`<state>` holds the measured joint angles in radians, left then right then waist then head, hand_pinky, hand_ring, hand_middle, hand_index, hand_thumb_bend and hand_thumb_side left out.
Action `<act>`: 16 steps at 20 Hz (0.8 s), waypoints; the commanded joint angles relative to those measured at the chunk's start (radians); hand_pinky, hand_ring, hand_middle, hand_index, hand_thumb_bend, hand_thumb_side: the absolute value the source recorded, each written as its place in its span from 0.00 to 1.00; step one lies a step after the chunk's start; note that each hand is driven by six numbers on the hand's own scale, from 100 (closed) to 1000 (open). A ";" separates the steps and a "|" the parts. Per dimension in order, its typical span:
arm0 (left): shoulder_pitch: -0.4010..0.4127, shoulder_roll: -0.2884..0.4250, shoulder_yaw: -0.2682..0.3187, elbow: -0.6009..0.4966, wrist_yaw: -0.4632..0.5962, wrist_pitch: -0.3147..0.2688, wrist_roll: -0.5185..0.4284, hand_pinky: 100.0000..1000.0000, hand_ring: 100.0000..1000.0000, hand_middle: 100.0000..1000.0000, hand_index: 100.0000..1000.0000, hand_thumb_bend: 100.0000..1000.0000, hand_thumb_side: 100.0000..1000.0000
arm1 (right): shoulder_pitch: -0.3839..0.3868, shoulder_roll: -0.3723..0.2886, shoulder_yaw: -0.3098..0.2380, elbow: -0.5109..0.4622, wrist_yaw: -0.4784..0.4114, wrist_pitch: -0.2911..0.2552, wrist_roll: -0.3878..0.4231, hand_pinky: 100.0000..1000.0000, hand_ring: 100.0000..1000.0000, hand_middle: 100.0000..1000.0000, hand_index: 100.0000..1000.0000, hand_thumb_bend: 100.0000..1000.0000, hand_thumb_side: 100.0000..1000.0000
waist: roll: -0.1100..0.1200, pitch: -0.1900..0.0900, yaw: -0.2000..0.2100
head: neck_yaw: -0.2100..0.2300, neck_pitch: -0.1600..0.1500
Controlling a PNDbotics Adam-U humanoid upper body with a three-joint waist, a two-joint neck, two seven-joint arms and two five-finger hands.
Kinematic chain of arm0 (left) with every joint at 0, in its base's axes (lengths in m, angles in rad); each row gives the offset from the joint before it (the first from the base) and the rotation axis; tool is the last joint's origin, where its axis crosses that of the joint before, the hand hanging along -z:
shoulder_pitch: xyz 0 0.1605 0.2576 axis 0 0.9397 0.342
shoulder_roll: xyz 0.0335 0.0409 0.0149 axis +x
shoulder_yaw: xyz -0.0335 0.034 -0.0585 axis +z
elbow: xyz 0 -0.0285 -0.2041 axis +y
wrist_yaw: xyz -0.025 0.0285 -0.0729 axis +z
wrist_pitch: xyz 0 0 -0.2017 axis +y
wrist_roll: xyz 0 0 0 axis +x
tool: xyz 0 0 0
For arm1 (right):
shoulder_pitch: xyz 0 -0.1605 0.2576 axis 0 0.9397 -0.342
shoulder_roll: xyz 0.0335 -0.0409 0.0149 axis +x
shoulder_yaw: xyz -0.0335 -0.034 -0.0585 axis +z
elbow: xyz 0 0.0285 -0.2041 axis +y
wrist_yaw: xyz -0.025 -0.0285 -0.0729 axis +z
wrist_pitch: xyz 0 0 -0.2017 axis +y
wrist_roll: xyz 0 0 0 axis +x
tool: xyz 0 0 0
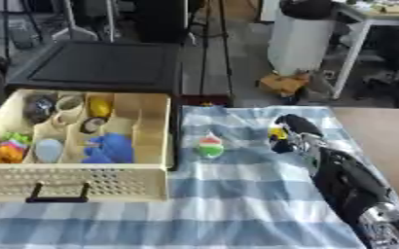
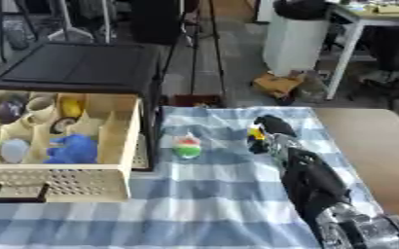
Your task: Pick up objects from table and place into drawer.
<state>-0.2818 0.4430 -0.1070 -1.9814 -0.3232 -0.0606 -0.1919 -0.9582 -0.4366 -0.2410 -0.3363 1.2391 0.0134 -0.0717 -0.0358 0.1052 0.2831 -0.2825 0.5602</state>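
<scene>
**Right robot hand at a small yellow object; one striped toy left on the cloth**

You are looking down at a worktop (image 1: 382,131) covered by a blue and white checked cloth (image 1: 237,204). At the left sits a cream plastic drawer (image 1: 75,182), pulled open, with a perforated front, a dark handle and inner dividers.

Your right robot hand (image 2: 269,132), black with silver joints, reaches in from the near right to the far middle of the cloth. Its fingers are at a small yellow and dark object (image 2: 255,133) lying there. You cannot tell from either view whether they are grasping it. Of your left robot hand, only a dark tip shows, at the left edge of the left eye view.

The drawer already holds several things: a blue soft toy (image 1: 109,148) near the front, a pale oval piece (image 1: 49,150), a bright orange and green item (image 1: 9,150) at the far left, and, in the far compartments, a beige cup (image 1: 68,108), a yellow piece (image 1: 99,105) and a dark round thing (image 1: 38,108). So most of the job looks done.

Two things appear to be left: the yellow object under your hand, and a small egg-shaped toy striped red, white and green (image 1: 209,145) lying on the cloth between the drawer and your hand, apart from both.

The left eye view shows the drawer's full width, including the orange and green item. The right eye view cuts off that left edge but shows more of your arm's silver joint at the near right.
</scene>
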 commanded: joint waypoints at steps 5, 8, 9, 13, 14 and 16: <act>-0.011 0.006 0.007 -0.019 -0.003 -0.005 -0.006 0.10 0.00 0.00 0.55 0.19 1.00 | -0.016 -0.041 0.022 0.023 -0.036 -0.001 -0.009 0.69 0.77 0.84 0.88 0.00 0.20 | 0.006 -0.009 0.001 | 0.001 -0.005; -0.011 0.005 0.007 -0.019 -0.003 -0.006 -0.007 0.10 0.00 0.00 0.55 0.19 1.00 | -0.017 -0.041 0.030 0.033 -0.044 0.001 -0.006 0.65 0.74 0.84 0.88 0.00 0.20 | 0.006 -0.007 0.002 | 0.001 -0.005; -0.011 0.005 0.007 -0.019 -0.003 -0.007 -0.007 0.10 0.00 0.00 0.55 0.19 1.00 | -0.018 -0.042 0.032 0.035 -0.046 0.001 -0.005 0.63 0.73 0.83 0.88 0.00 0.20 | 0.006 -0.007 0.002 | 0.001 -0.005; -0.010 0.005 0.008 -0.019 -0.003 -0.008 -0.008 0.10 0.00 0.00 0.55 0.18 1.00 | -0.019 -0.042 0.034 0.035 -0.051 0.003 -0.008 0.51 0.62 0.78 0.85 0.00 0.19 | 0.006 -0.005 0.003 | 0.001 -0.005; -0.010 0.004 0.008 -0.019 -0.003 -0.009 -0.008 0.10 0.00 0.00 0.55 0.18 1.00 | -0.019 -0.041 0.034 0.034 -0.052 0.003 -0.010 0.49 0.60 0.77 0.85 0.00 0.19 | 0.007 -0.004 0.003 | 0.001 -0.005; -0.009 0.004 0.008 -0.019 -0.004 -0.009 -0.008 0.10 0.00 0.00 0.55 0.18 1.00 | -0.019 -0.041 0.033 0.030 -0.053 0.002 -0.015 0.45 0.56 0.74 0.83 0.00 0.18 | 0.007 -0.004 0.003 | 0.002 -0.005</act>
<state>-0.2817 0.4399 -0.1071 -1.9814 -0.3242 -0.0668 -0.1981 -0.9595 -0.4462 -0.2095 -0.3007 1.1935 0.0149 -0.0830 -0.0350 0.1106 0.2856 -0.2826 0.5602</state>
